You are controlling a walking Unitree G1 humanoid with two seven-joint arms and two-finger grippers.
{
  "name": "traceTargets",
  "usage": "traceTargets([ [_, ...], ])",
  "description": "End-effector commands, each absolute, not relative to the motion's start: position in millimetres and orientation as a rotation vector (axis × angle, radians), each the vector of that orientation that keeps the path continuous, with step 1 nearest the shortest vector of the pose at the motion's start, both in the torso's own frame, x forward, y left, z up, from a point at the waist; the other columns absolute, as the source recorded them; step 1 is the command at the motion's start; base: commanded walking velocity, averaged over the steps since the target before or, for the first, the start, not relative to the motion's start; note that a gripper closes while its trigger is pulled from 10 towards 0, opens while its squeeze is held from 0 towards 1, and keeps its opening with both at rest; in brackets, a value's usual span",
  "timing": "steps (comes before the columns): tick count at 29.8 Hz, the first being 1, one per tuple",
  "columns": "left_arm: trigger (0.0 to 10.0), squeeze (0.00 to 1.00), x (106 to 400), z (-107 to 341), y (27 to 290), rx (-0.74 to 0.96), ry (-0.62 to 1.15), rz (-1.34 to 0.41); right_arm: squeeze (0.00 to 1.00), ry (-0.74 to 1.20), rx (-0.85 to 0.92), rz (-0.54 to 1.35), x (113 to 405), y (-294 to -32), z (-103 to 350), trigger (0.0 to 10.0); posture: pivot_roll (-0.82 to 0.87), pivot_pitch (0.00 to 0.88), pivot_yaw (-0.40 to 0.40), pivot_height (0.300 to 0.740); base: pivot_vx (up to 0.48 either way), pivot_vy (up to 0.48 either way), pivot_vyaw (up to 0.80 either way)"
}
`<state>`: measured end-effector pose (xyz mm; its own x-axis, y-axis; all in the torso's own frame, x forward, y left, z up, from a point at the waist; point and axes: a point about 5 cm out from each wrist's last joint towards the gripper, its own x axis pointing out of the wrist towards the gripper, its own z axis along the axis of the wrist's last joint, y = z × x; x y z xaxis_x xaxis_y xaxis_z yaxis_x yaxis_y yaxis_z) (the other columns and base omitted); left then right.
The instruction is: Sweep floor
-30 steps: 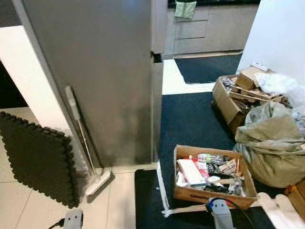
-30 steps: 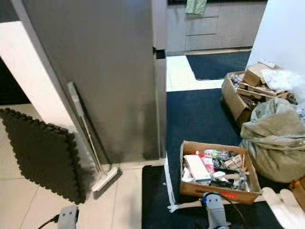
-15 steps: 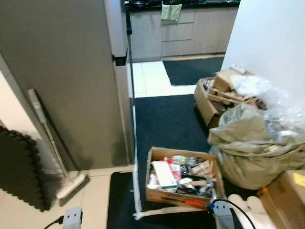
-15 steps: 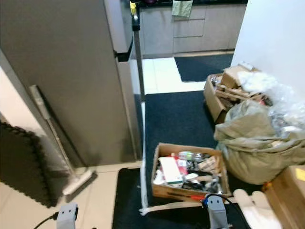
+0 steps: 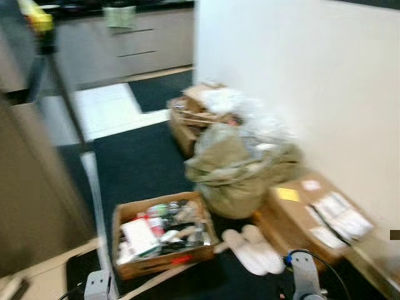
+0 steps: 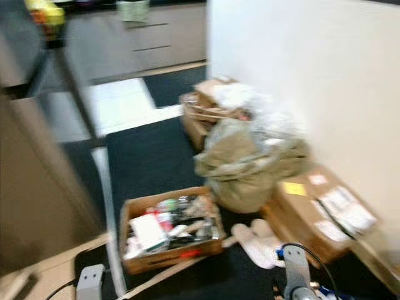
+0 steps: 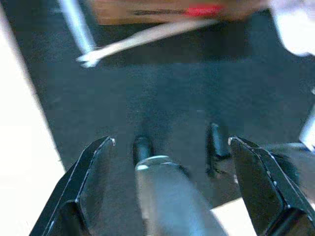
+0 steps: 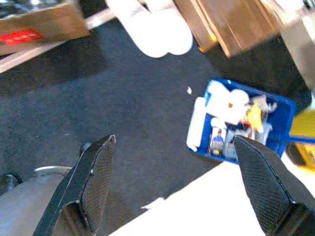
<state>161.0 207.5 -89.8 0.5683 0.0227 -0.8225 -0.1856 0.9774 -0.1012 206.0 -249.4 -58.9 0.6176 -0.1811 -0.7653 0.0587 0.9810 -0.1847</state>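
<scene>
While motion blur is softening both head views, a cluttered stretch of dark carpet (image 5: pixel 144 162) is lying beside a plain white wall (image 5: pixel 300 81). An open cardboard box (image 5: pixel 164 234) crammed with small mixed items is sitting on the carpet low in the scene. Just to its right, a pair of white slippers (image 5: pixel 253 249) is lying side by side. Behind the slippers, a bulging olive-green sack (image 5: pixel 234 172) is slumping against the wall, and another open box of scraps (image 5: pixel 200 112) is standing beyond it. A closed cardboard carton (image 5: pixel 312 215) with paper labels on top is resting against the wall, to the right of the sack. Grey kitchen cabinets (image 5: pixel 125 44) are showing in the far background, with a pale green cloth (image 5: pixel 119 15) hanging over them. A broom is nowhere to be made out among the blurred shapes, so its place cannot be told.

Both arms are raised well above the floor. The left gripper (image 7: pixel 170 147) is hovering over the dark carpet with its two black fingers spread wide and nothing between them; a white strip (image 7: pixel 147 39) is lying on the carpet ahead of it. The right gripper (image 8: pixel 172 152) is likewise spread wide and holding nothing, above the carpet and near a blue tray (image 8: pixel 241 123) filled with small bits and pieces.
</scene>
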Motion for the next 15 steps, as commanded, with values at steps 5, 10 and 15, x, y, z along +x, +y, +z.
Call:
traceTargets([
  [5, 10.0, 0.0, 155, -92, 212, -0.173, 0.975, 0.142, 0.0, 0.866, -0.152, -0.144, 213, -246, -56, 10.0, -0.06, 0.0, -0.004, 0.74, 0.0, 0.0, -0.8],
  [10, 10.0, 0.0, 152, -93, 211, -0.169, 0.977, 0.146, 0.0, 0.864, -0.144, -0.139, 214, -241, -56, 10.0, -0.06, 0.0, -0.003, 0.74, 0.0, 0.0, -0.8],
  [15, 10.0, 0.0, 152, -93, 212, -0.169, 0.97, 0.156, 0.0, 0.892, -0.133, -0.1, 208, -233, -62, 10.0, -0.07, 0.0, -0.014, 0.74, 0.0, 0.0, -0.8],
])
